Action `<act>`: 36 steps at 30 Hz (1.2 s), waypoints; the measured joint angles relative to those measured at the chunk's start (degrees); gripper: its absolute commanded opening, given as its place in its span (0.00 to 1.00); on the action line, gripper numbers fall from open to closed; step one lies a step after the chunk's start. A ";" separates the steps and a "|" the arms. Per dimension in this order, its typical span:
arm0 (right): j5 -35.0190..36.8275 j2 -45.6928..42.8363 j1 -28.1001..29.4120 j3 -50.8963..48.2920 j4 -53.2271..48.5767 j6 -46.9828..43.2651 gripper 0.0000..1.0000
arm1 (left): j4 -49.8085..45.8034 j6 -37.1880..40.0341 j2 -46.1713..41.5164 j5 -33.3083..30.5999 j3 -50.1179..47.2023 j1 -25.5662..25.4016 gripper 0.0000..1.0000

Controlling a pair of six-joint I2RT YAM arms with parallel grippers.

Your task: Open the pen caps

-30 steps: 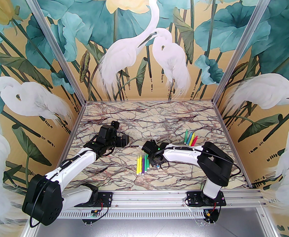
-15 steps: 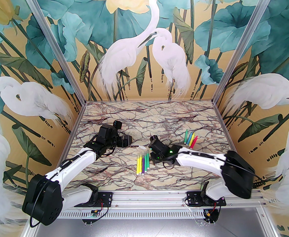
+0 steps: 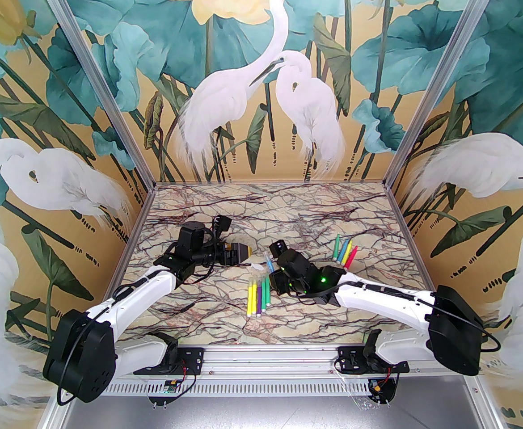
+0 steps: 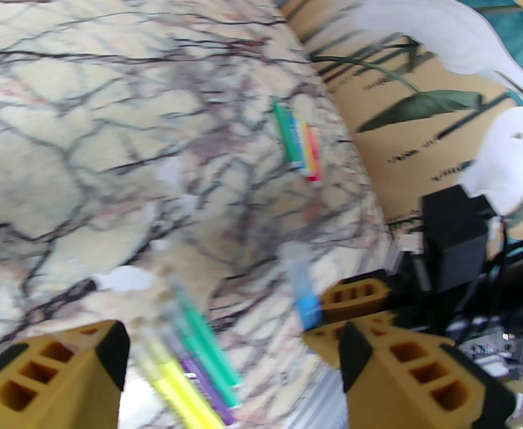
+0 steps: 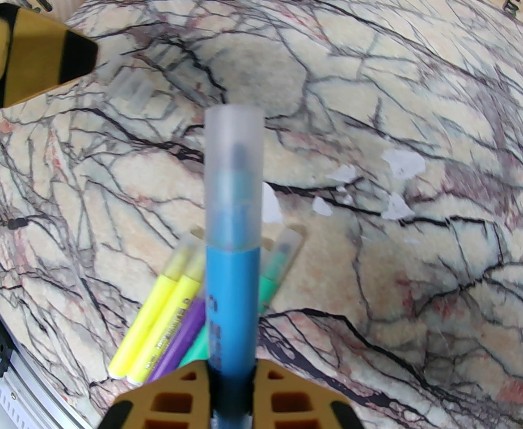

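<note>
Clamps right gripper (image 5: 230,376) on blue pen (image 5: 232,293) above the desk (image 3: 288,212), presenting its pale cap (image 5: 234,168) leftward to left gripper (image 4: 234,351), held apart, seemingly to pull it off.

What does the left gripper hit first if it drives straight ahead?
Probably the cap of the blue pen in the right gripper. From the left gripper it sits off-centre; depth unclear.

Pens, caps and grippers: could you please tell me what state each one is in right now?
Blue pen, gripped by its body, cap on.
Near pens, lying flat, capped.
Far pens, lying flat, caps too small to tell.
Loose caps, off, lying flat.
Left gripper, open, empty.
Right gripper, shut on the blue pen.
</note>
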 measured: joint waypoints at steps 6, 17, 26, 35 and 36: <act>-0.83 0.00 0.66 0.04 1.22 -1.36 0.15 | 1.70 -1.27 1.90 3.08 0.00 -1.86 0.78; -1.68 0.09 1.92 1.55 2.12 -2.84 0.15 | 3.15 -3.34 4.52 4.20 0.94 -3.10 0.67; -2.08 1.57 2.25 3.52 2.99 -4.24 0.15 | 5.31 -5.09 4.90 4.72 1.29 -3.69 0.59; -2.99 2.93 2.25 4.74 3.39 -4.74 0.15 | 6.08 -6.27 4.92 4.83 1.29 -3.76 0.45; -2.99 2.97 2.25 4.79 3.48 -4.74 0.15 | 6.16 -6.32 4.92 4.83 1.29 -3.76 0.44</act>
